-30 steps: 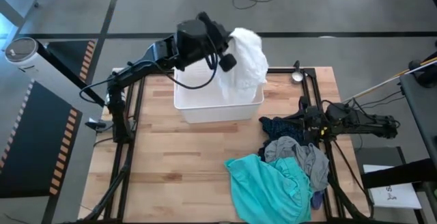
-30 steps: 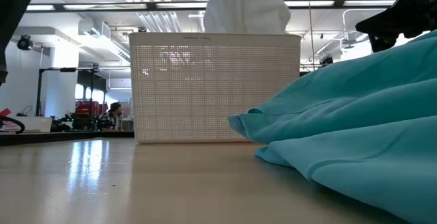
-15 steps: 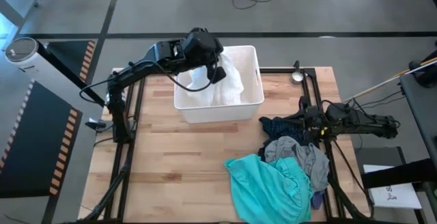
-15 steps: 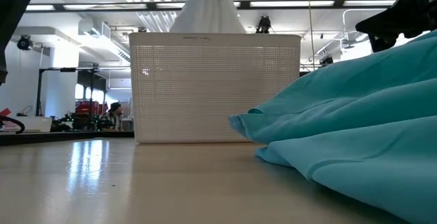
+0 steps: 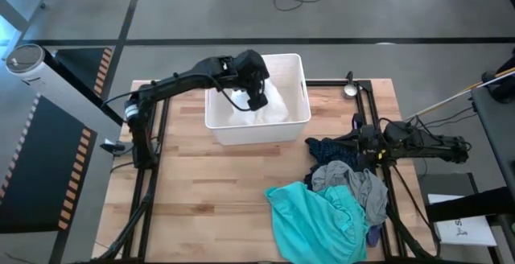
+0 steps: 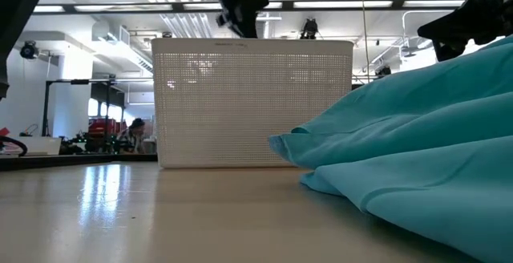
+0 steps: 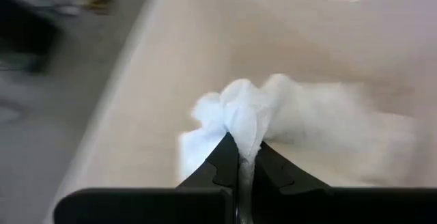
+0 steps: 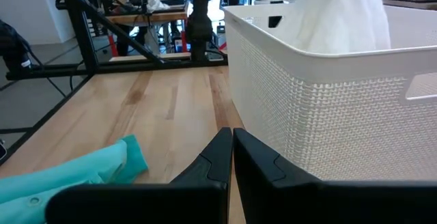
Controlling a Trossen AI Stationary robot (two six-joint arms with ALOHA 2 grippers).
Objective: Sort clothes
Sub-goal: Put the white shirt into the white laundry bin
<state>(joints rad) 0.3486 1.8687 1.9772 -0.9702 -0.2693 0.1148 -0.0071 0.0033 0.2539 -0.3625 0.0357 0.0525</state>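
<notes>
I've carried the white garment down from above the bin into it, my left claw still pinching a fold. It's light, soft and limp, so any bunched ridge is a good hold. My right claw waits pressed shut by the pile.

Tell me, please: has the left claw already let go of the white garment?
No. The left claw is shut on the white garment, above the white bin.
</notes>
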